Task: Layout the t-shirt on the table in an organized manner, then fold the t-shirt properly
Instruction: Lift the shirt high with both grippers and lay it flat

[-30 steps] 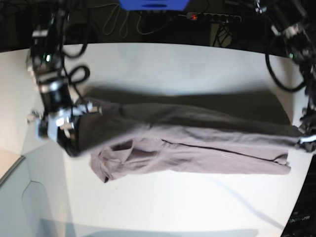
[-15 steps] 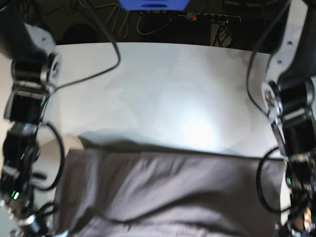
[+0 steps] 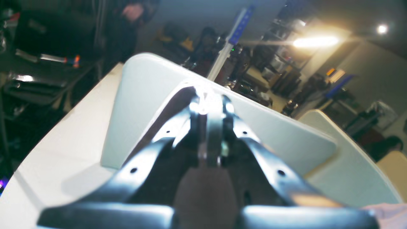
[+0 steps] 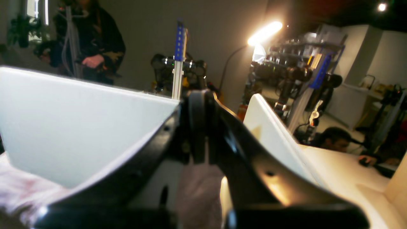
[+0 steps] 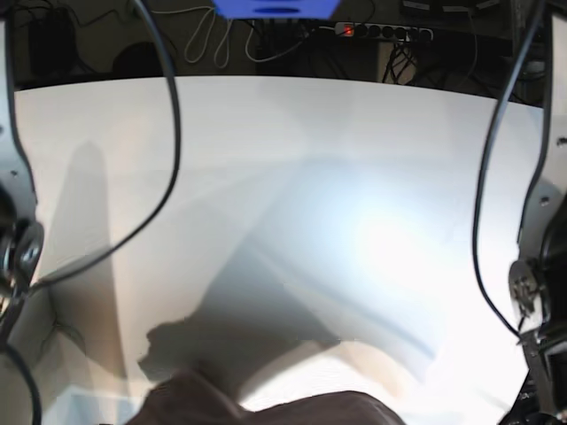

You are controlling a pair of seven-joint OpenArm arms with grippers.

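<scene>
Both tools, left (image 3: 208,106) and right (image 4: 198,127), are clenched on the t-shirt (image 5: 292,409), lifted above the white desk (image 5: 292,159).

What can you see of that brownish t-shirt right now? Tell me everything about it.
Little of the t-shirt shows. In the base view only a rumpled mauve-brown hump pokes up at the bottom edge, apparently lifted, casting a big shadow on the white table. It looks soft, thin and plain. Each wrist view shows a bunched strip of it pinched in a shut tool: the left tool and the right tool. Sleeves, collar and hem are out of sight.
</scene>
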